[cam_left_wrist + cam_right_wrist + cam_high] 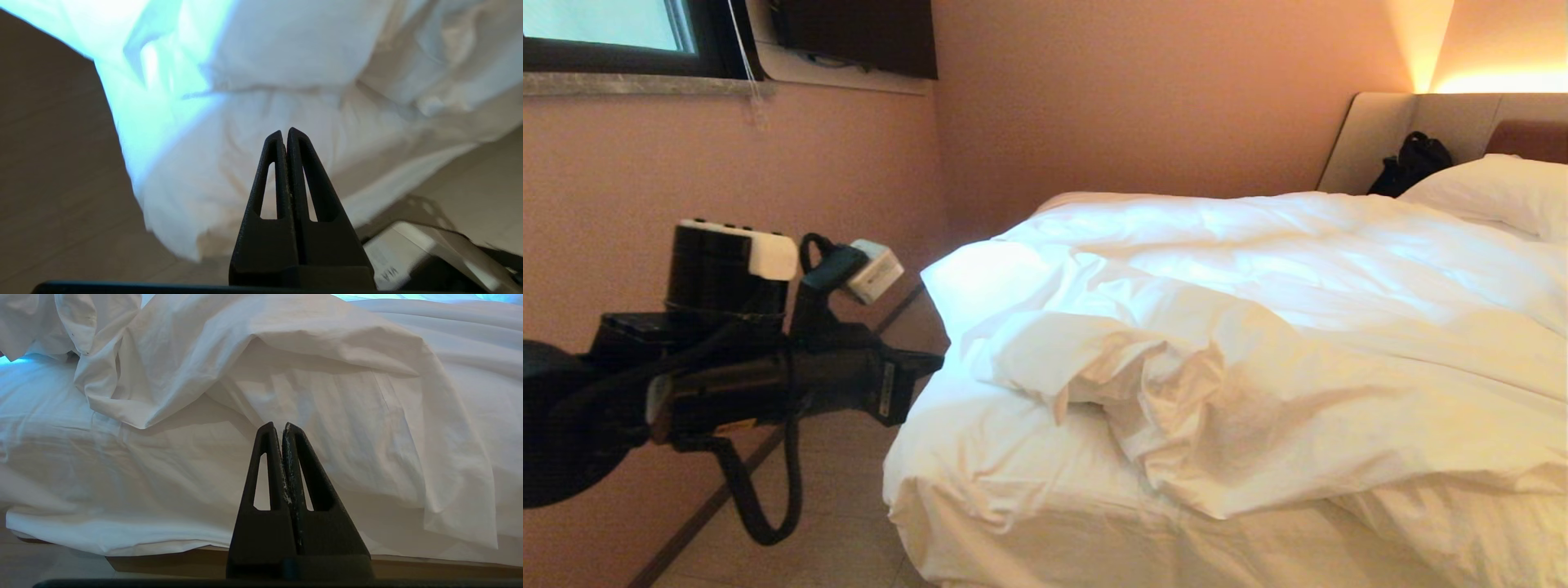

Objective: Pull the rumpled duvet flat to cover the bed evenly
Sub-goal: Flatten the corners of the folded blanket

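1. Pinkish walls point(1135, 90) fill the top and left of the head view, with a window point(605, 24) at the upper left and floor point(833, 523) at the lower left; the bed point(980, 482) takes up the centre and right.

2. On the bed, the duvet point(1258, 327) lies in the middle and right of the frame, spread fairly smooth toward the upper right but bunched and folded back on itself near the centre. Below that fold, at lower centre, the mattress sheet is bare. My judgement: the task is barely begun, since the near corner and edge have yet to be drawn out and down.

3. A pillow point(1503, 192) sits at the far right, with a dark bag point(1413, 163) just beside it against the padded headboard point(1380, 131).

4. At the left of the head view the left gripper point(284, 134) is held out over the floor, near the bed's corner but apart from it. Its own camera shows the fingers pressed together on nothing, aimed at the draped white cloth.

5. From its camera, the right gripper point(278, 428) is likewise pinched together and empty, low beside the bed and pointing at the duvet's hanging edge.

6. Hidden: the right arm is outside the head view, the bed's right side and foot are cut off, and white on white makes it hard to tell duvet from sheet at the left corner.
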`<state>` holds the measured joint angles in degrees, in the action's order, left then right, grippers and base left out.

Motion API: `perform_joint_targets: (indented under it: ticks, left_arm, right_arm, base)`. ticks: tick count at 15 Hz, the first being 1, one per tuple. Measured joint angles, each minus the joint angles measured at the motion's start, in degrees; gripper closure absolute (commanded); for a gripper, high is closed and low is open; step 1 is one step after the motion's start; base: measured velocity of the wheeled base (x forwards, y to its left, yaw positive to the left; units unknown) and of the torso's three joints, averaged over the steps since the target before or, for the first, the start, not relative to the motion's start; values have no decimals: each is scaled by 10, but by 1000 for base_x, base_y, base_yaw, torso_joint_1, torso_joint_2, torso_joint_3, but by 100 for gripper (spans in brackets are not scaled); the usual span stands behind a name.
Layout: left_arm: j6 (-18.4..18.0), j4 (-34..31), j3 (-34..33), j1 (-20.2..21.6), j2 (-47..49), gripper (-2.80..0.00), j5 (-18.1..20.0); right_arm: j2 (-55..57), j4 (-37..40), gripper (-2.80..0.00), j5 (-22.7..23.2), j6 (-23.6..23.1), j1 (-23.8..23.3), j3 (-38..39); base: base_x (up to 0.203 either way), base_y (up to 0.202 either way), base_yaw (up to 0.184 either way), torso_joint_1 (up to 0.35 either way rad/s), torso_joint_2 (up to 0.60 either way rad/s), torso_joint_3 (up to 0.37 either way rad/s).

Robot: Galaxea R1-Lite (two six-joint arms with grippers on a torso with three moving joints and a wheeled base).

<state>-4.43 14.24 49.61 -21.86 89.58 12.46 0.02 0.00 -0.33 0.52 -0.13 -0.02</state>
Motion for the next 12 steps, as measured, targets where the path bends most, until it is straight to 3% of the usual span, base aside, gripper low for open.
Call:
perform_joint_targets:
  ticks: [6,12]
  left_arm:
    - [0,0,83,-97,96,0,-84]
    - [-1,0,161,-187,177,0,-114]
  right_arm:
    - [0,0,0,0,0,0,0]
    - [0,0,0,0,0,0,0]
  base:
    - [0,0,0,0,0,0]
    - [0,0,0,0,0,0]
